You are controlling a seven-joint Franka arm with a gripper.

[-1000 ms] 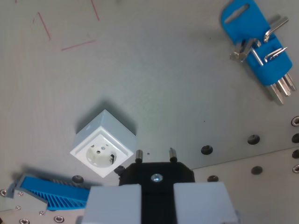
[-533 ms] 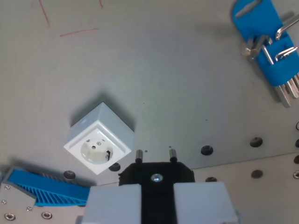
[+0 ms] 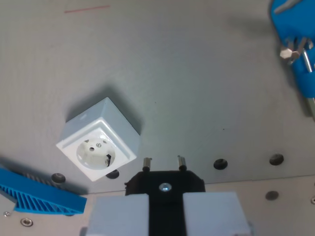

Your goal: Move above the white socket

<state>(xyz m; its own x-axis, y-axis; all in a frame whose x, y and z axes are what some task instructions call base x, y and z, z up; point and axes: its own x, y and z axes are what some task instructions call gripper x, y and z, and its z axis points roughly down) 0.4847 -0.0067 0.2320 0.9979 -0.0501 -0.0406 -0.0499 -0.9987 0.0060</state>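
Socket position relative to the held plug, wrist view. The white socket [image 3: 97, 140] sits on the grey bench [image 3: 197, 83] at about 10 o'clock from the fingers [image 3: 165, 212], near them but clearly apart, so the remaining travel runs toward the wrist view's left and slightly upward in the picture. The socket is a cube seen corner-on, its round recessed face with two contact holes turned toward the camera and its square outline rotated out of line with the picture edges. The fingers are pressed together on a black plug [image 3: 165, 183], the two pale pads flanking its body; two metal pins [image 3: 146, 162] project from the plug toward 12 o'clock. The line joining the pins lies level in the picture, whereas the socket's face is turned at an angle, so some rotation would likely be needed later, beyond the present hovering step. A blue ribbed part [image 3: 39, 191] lies at 9 o'clock from the fingers, just below the socket, and a blue tool holder [image 3: 298, 54] is cut off at 2 o'clock.

Compared with one second earlier, the whole scene has shifted: the socket appears larger and further toward the wrist view's left, the red marks have nearly left the top edge, and the holder has slid mostly out of frame. This indicates camera motion, not movement of the objects.
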